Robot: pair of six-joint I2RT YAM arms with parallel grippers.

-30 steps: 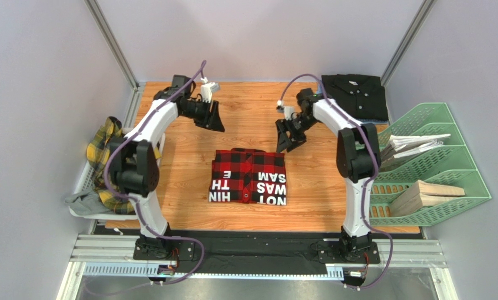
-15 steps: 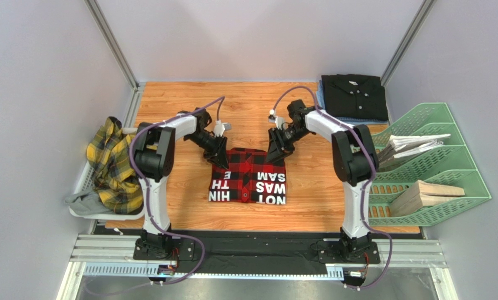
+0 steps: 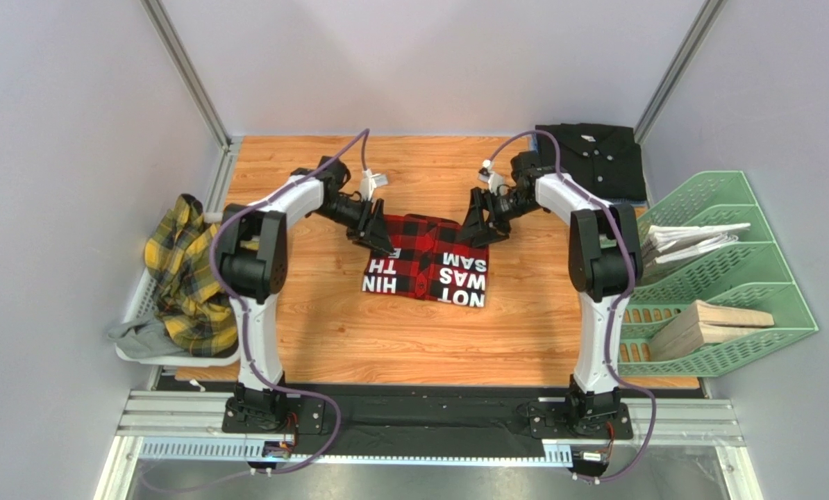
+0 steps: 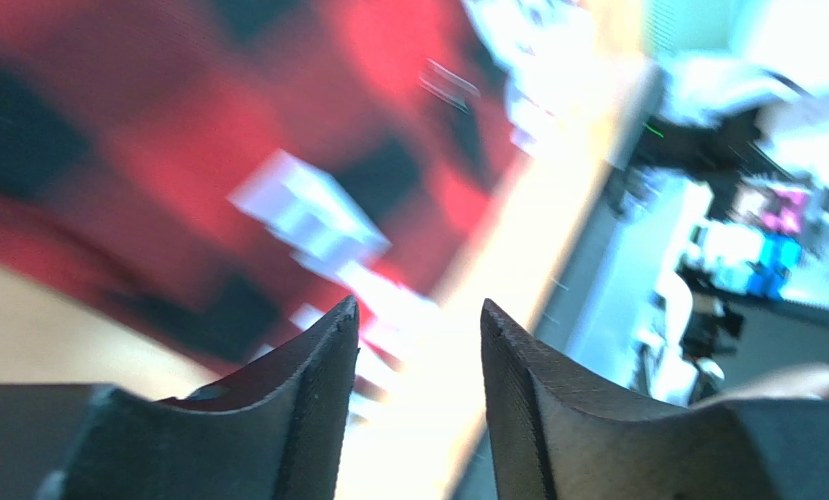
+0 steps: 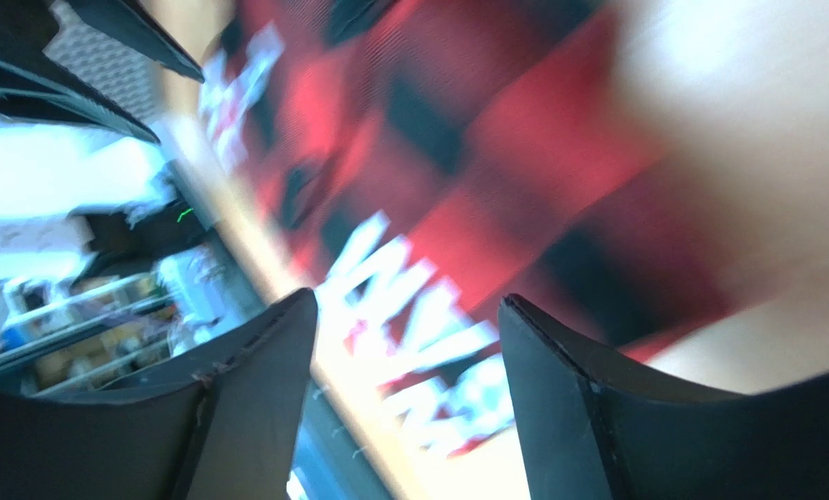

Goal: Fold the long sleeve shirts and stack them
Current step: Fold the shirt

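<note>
Arms both stretch forward and angle inward over the counter (image 3: 387, 349). My left pincer (image 3: 375, 235) sits at the far left corner of the folded red-and-black check shirt (image 3: 426, 266), my right pincer (image 3: 478, 231) at its far right corner. Both stand partly open, nothing between the fingers. That shirt lies mid-counter. Far right corner: black shirt (image 3: 593, 156), folded. Left edge: yellow plaid shirt (image 3: 187, 273), heaped.

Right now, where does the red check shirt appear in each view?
Top external: the shirt lies folded near the middle of the table.
Left wrist: blurred, it fills the upper left.
Right wrist: blurred, it runs across the top and the middle.
Shared landmark: its white letters, visible in all three views.
</note>
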